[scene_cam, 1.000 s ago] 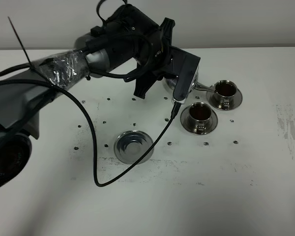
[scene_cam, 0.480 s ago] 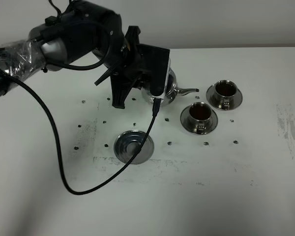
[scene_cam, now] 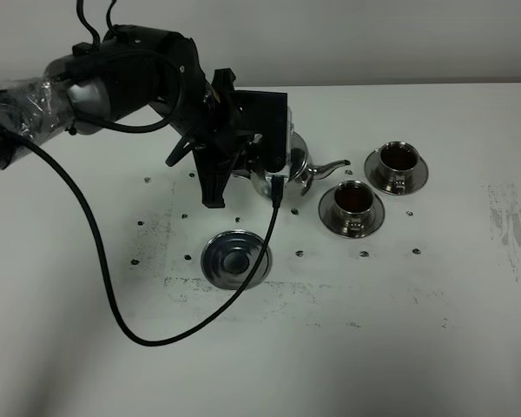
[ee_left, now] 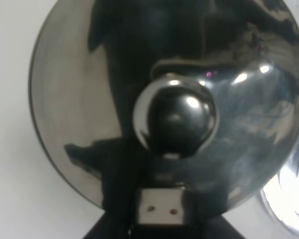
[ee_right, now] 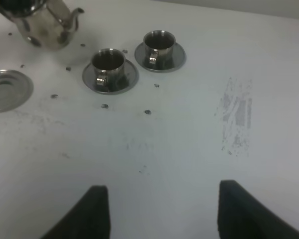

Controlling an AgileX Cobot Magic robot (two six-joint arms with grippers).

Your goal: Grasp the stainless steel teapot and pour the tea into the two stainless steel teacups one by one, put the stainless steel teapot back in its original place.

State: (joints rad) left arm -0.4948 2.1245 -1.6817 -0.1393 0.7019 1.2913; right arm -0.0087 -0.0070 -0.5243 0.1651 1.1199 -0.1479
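Note:
My left gripper [scene_cam: 262, 163] is shut on the loop handle of the stainless steel teapot [scene_cam: 297, 162], which hangs upright with its spout toward the cups. In the left wrist view the teapot's domed lid [ee_left: 89, 99] and knob fill the picture, with both fingers [ee_left: 162, 211] at its bottom edge. The two stainless steel teacups [scene_cam: 352, 201] [scene_cam: 398, 160] stand on saucers to the right, both holding dark tea. The flat steel disc [scene_cam: 235, 259], the original place, lies bare just in front of the teapot. My right gripper [ee_right: 164, 214] is open over bare table, well short of the cups [ee_right: 108, 63] [ee_right: 159, 44].
A black cable [scene_cam: 113, 287] loops from the left arm down across the table beside the disc. Small screw holes dot the white tabletop [scene_cam: 373, 330]. A scuffed grey patch [ee_right: 236, 117] marks the right side.
The left arm has swung left and nearer with the teapot. The spout has left the far cup and the pot now hangs just behind the disc.

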